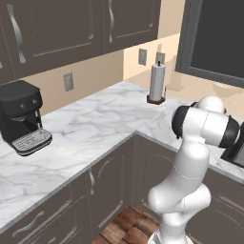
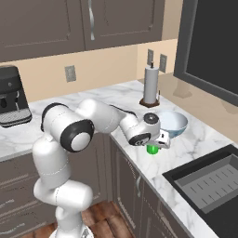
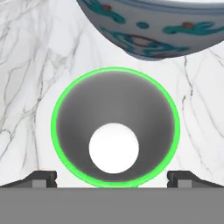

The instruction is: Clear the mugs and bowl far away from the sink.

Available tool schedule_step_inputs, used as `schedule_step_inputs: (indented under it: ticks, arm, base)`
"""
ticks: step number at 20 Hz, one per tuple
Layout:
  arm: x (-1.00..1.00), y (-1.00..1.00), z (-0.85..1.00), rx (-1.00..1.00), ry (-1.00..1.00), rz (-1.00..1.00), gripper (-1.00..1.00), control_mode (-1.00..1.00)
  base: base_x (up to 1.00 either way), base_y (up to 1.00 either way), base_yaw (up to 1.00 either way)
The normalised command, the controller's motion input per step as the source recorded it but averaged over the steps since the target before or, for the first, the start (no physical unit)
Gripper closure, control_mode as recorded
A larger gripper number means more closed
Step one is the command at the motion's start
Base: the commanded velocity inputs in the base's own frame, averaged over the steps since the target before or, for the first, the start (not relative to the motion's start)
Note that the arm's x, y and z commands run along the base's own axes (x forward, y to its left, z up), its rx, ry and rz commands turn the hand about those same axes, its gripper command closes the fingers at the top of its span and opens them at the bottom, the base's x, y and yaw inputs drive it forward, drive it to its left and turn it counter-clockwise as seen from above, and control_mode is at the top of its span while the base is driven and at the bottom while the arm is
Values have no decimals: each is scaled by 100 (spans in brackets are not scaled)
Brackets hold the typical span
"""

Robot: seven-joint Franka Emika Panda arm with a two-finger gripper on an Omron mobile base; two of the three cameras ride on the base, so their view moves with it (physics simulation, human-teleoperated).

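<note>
Counter (image 1: 95, 128): white marble with grey veins, bending round a corner.
Coffee machine (image 1: 21, 116): black, standing on the left run.
Towel holder (image 1: 157, 82): upright by the back wall.
Bowl (image 2: 173, 123): on the marble, near the holder.
Green mug (image 3: 115, 127): upright just beside the bowl.
Sink (image 2: 209, 186): black basin sunk into the counter.

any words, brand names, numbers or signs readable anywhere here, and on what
None can be read.
bowl: painted teal and red motifs on its outside, no letters.
coffee machine: front knobs and panel carry no legible marks.
green mug: plain, no print showing.
wall outlets: blank.
</note>
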Motion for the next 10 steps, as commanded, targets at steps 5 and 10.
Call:
schedule_step_inputs:
  ticks: [5, 10]
  arm:
    - [19, -33, 0, 3, 0, 7, -100, -100]
    - [-1, -29, 0, 0, 0, 16, -100, -100]
  base:
    - [0, 0, 0]
    - [0, 0, 0]
